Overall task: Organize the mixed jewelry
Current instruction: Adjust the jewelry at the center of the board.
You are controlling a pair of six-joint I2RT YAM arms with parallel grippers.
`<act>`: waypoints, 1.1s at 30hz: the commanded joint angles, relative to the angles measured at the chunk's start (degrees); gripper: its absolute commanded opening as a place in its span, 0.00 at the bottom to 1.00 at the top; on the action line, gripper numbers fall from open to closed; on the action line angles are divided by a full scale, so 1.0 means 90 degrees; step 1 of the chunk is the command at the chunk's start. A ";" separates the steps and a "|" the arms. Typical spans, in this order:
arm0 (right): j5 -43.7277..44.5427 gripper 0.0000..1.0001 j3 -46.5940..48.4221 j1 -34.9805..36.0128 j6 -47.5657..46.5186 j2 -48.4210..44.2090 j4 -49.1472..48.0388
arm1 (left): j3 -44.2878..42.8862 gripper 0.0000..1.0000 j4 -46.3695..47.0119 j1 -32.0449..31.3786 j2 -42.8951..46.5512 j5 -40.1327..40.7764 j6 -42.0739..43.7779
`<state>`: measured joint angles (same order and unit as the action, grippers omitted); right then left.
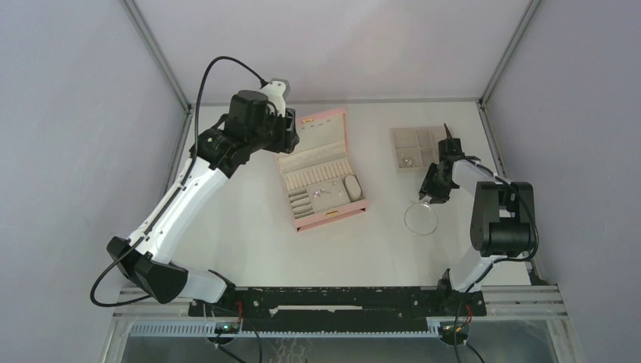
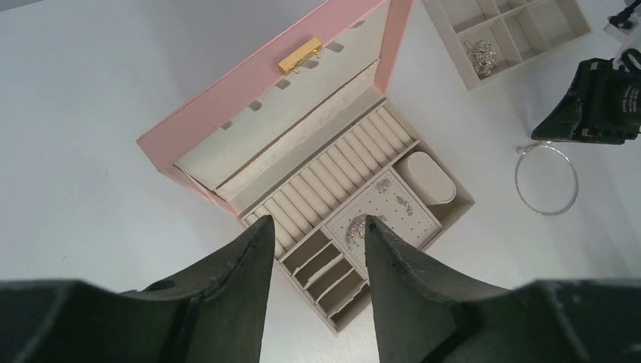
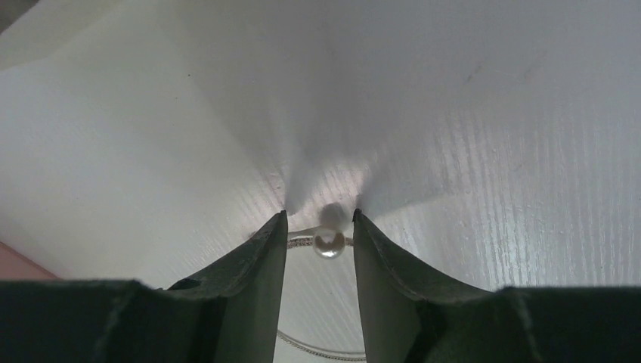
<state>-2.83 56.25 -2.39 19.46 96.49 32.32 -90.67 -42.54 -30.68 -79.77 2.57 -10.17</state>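
- Dark fingers (image 3: 249, 302) of the right gripper (image 3: 320, 215) fill the bottom of my right wrist view, tips down close to the white table (image 3: 469, 113); I cannot tell whether they touch it.
- Its jaws stand partly open and have hold of nothing. They straddle a small pearl (image 3: 329, 243) on the thin silver necklace (image 3: 301, 241), with a gap showing on the left side of the pearl.
- From the overhead camera, I see the necklace lying as a loop on the table in front of the right arm, between the pink box (image 1: 325, 118) and that arm. The gripper is at the far edge of the loop.
- I have the left gripper (image 2: 319, 221) hanging above the open pink box, jaws about half open and nothing between them.
- Inside the box, small silver pieces (image 2: 355, 228) lie on the dotted panel beside the padded ring rolls.
- On the far right of the table sits a flat beige tray (image 1: 404, 138), apart from the box. One of its compartments holds more silver bits (image 1: 408, 159); they are too small for me to tell apart.
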 commanded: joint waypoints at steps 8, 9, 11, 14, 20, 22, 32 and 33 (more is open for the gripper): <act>0.0476 0.27 0.0215 0.0440 0.0077 -0.0161 0.0148 | 0.0122 0.53 0.0223 0.0030 0.0070 -0.0110 -0.0112; 0.0484 0.27 0.0220 0.0445 0.0099 -0.0197 0.0157 | 0.0123 0.53 0.0219 0.0025 0.0073 -0.0114 -0.0112; 0.0482 0.23 0.0224 0.0445 0.0145 -0.0261 0.0164 | 0.0140 0.53 0.0216 0.0033 0.0089 -0.0110 -0.0103; 0.0385 0.19 0.0223 0.0415 0.0242 -0.0343 0.0164 | 0.0169 0.53 0.0215 0.0030 0.0104 -0.0109 -0.0100; 0.0296 0.04 0.0148 0.0067 0.1024 -0.0522 0.0441 | 0.0182 0.53 0.0214 0.0034 0.0131 -0.0101 -0.0080; 0.0314 0.02 -0.0023 -0.0232 0.1384 -0.0694 0.0457 | 0.0190 0.53 0.0215 0.0028 0.0137 -0.0100 -0.0072; 0.0119 0.14 -0.1423 -0.0506 0.2379 -0.1910 0.0294 | 0.0361 0.53 0.0341 0.0031 0.0274 -0.0081 0.0035; -0.0019 0.19 -0.1539 -0.0506 0.2383 -0.2039 0.0292 | 0.0358 0.54 0.0329 0.0030 0.0278 -0.0072 0.0037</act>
<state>0.54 46.02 -7.31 36.62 82.28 35.64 -87.07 -41.54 -30.68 -79.46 2.55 -10.50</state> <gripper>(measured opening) 0.239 0.535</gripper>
